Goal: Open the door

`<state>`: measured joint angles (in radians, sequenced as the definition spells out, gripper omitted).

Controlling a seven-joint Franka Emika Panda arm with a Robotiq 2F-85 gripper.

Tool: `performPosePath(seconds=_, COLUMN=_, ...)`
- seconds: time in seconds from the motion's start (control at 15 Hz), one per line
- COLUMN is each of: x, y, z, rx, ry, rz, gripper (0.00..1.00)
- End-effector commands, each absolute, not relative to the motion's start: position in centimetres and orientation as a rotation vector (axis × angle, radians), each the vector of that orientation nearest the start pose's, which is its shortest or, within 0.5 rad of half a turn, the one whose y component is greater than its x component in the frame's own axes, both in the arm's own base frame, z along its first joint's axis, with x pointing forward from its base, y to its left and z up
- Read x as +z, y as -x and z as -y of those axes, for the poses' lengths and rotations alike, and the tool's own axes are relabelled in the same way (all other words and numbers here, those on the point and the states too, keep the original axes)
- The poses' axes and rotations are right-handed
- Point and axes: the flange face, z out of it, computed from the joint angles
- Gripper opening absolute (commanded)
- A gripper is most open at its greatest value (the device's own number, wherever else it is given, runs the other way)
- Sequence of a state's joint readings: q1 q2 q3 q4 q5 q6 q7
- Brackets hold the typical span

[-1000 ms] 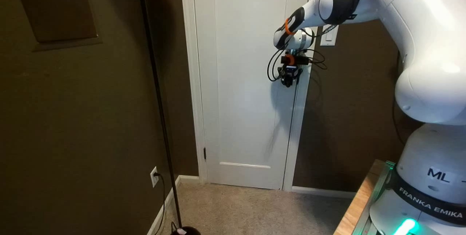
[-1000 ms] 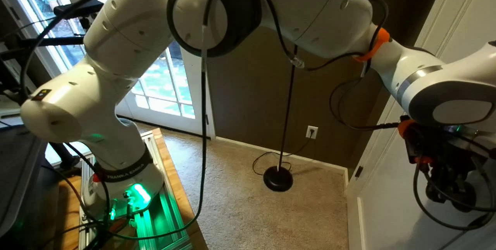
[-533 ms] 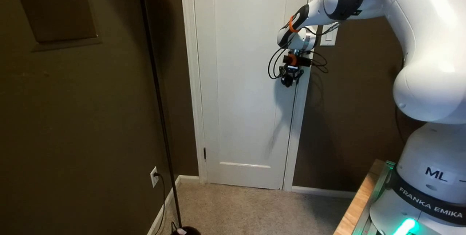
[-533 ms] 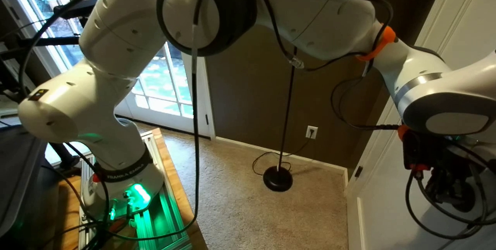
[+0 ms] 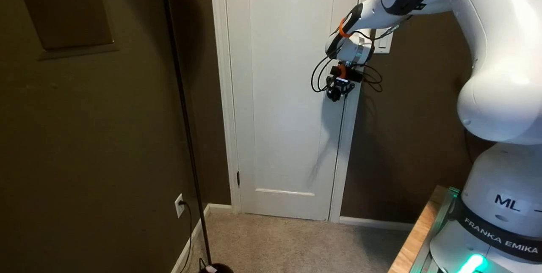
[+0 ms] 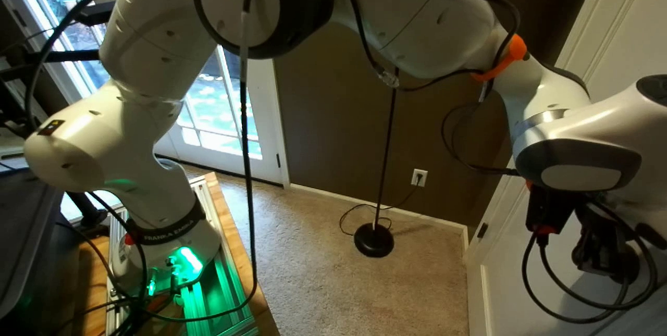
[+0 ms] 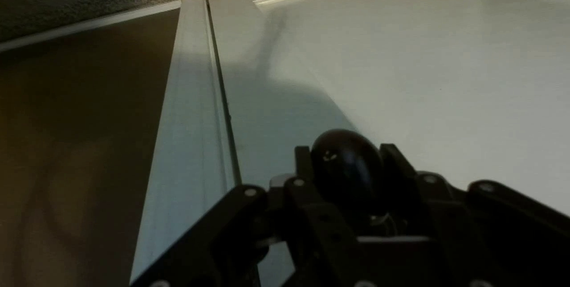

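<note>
The tall white door (image 5: 283,137) stands closed in its frame in an exterior view; part of it also shows in an exterior view (image 6: 505,284) and in the wrist view (image 7: 445,78). Its dark round knob (image 7: 347,171) sits between my gripper's two fingers in the wrist view. My gripper (image 7: 346,149) is shut on the knob, one finger against each side. In an exterior view my gripper (image 5: 337,91) is at the door's right edge; it also shows in an exterior view (image 6: 607,258), where dark gripper and knob are hard to tell apart.
White frame trim (image 7: 187,144) runs beside the door's latch edge. A light switch (image 5: 383,43) is on the brown wall behind the wrist. A black floor lamp (image 6: 373,242) stands on the carpet near the hinge side. Cables loop around the wrist.
The wrist has turned and tilted while the gripper stays at nearly the same place on the knob. The elbow and forearm have shifted away from the door. The door has not visibly moved.
</note>
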<state>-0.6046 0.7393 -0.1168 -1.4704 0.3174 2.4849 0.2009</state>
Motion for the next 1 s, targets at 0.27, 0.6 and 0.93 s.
performPosePath(seconds=0.27, x=24.3, y=-54.4, z=49.7, rx=-0.380, ry=2.344, rz=-1.575, gripper=0.16)
performPosePath(seconds=0.6, x=23.3, y=-53.4, z=51.6, rx=-0.363, ry=2.257, rz=-1.474, gripper=0.16)
performPosePath(seconds=0.93, x=22.5, y=-52.5, z=53.5, rx=-0.353, ry=2.151, rz=-1.364, gripper=0.16)
